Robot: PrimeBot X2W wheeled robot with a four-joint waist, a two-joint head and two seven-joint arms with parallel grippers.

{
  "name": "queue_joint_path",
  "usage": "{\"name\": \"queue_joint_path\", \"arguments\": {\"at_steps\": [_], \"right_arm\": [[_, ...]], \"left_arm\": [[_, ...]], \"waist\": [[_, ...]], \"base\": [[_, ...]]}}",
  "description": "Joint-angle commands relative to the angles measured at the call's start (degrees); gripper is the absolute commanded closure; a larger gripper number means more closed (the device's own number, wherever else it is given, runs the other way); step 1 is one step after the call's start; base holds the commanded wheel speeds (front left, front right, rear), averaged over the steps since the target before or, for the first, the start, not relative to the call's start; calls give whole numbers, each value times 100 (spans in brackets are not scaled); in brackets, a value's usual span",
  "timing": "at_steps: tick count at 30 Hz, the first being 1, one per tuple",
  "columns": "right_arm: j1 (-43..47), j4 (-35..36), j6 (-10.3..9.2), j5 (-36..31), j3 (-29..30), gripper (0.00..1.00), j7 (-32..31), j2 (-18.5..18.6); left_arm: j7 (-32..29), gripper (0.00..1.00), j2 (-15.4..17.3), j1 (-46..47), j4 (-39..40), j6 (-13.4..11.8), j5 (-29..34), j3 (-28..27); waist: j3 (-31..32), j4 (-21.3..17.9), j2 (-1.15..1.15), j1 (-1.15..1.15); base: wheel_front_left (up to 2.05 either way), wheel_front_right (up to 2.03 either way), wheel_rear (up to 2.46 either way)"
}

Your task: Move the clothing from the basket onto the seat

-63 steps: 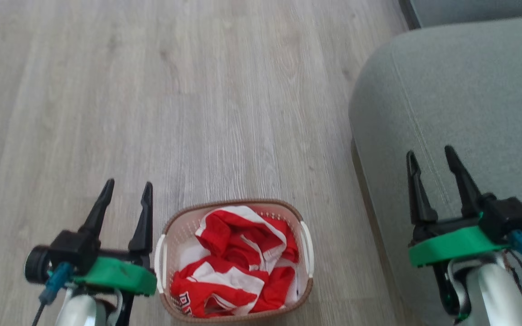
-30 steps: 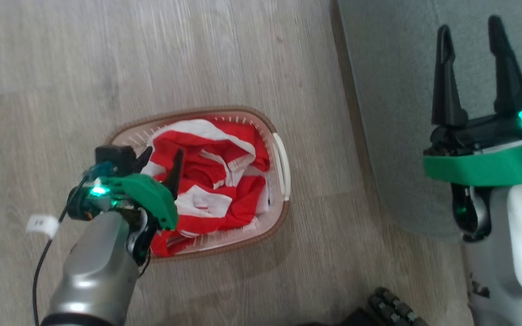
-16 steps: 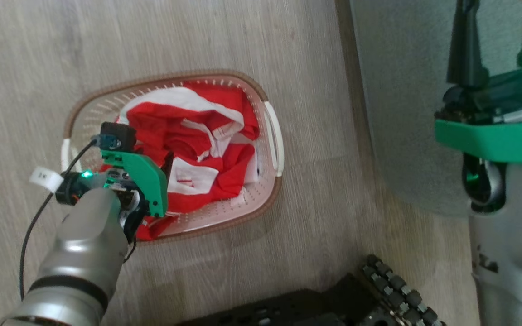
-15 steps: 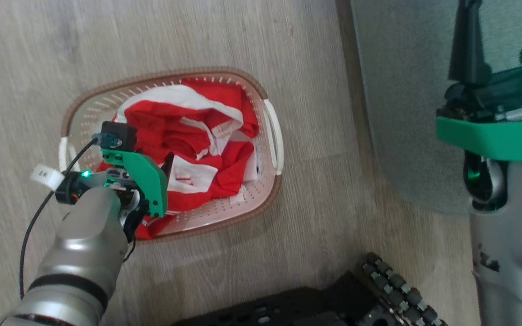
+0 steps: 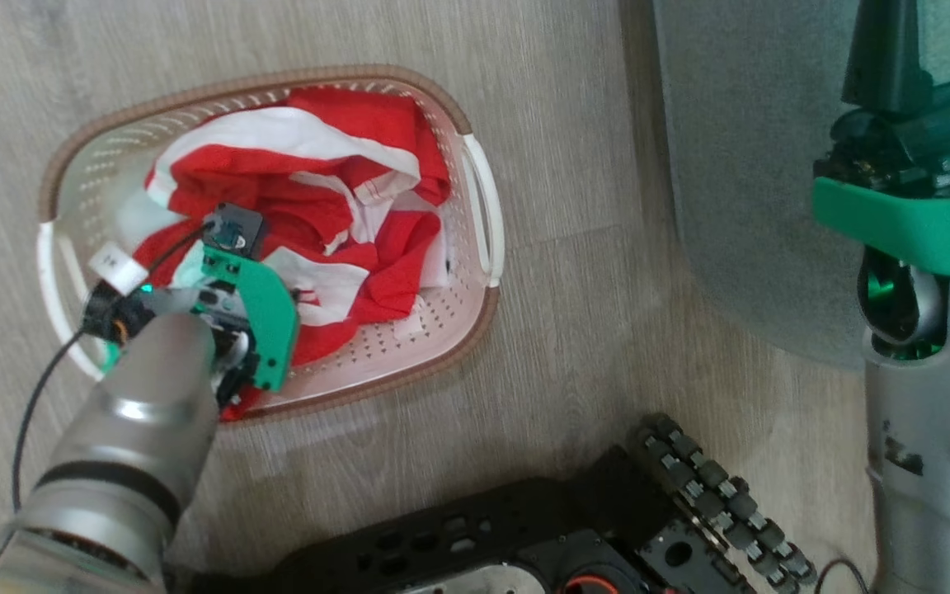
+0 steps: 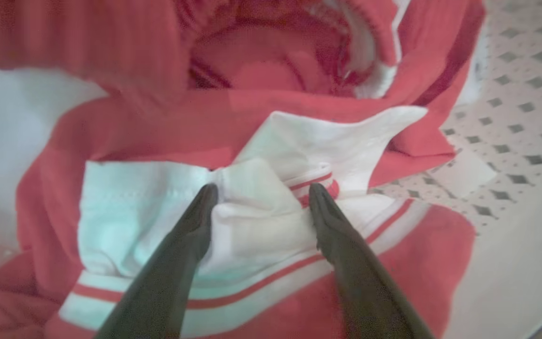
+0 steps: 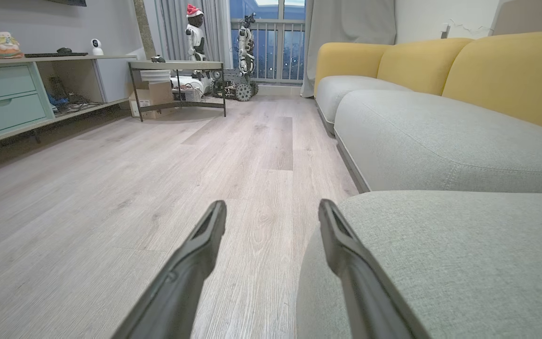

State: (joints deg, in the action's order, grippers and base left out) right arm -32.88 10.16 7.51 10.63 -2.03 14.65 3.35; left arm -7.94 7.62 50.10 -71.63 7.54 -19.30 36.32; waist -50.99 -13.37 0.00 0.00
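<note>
The white perforated basket [image 5: 475, 330] with a brown rim stands on the wood floor, full of crumpled red and white clothing [image 5: 343, 124]. My left arm reaches down into it, and the green wrist mount [image 5: 265, 318] covers the fingers in the head view. In the left wrist view my left gripper [image 6: 261, 190] is open, its tips pressed into a bunched white fold of the clothing [image 6: 261, 221] that sits between them. My right gripper [image 7: 271, 205] is open and holds nothing, over the front edge of the grey-green seat [image 5: 739, 165].
My black base with its roller wheel [image 5: 714, 495] lies just below the basket. The seat's edge [image 7: 440, 259] shows between the right fingers in the right wrist view. Farther off are a grey sofa cushion [image 7: 431, 141], yellow backrests [image 7: 511, 70], a low cabinet [image 7: 3, 94] and a small table [image 7: 177, 66].
The head camera has tipped further down, so the basket sits higher in view. My left gripper has sunk deeper into the basket onto the clothing. The right gripper stays open.
</note>
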Motion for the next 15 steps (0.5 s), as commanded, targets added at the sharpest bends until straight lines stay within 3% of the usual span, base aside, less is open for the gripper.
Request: {"name": "queue_joint_path", "arguments": {"at_steps": [1,15], "right_arm": [[40,225,-2,38,-74,0,35,-46],[-24,300,-2,77,-27,0,35,-47]], "left_arm": [[-37,0,164,-57,-9,-8,85,-30],[-747,3,276,52,-188,-9,175,346]], "waist": [[-91,-54,0,0],[-292,-200,0,0]], "base": [[0,0,0],[0,0,0]]}}
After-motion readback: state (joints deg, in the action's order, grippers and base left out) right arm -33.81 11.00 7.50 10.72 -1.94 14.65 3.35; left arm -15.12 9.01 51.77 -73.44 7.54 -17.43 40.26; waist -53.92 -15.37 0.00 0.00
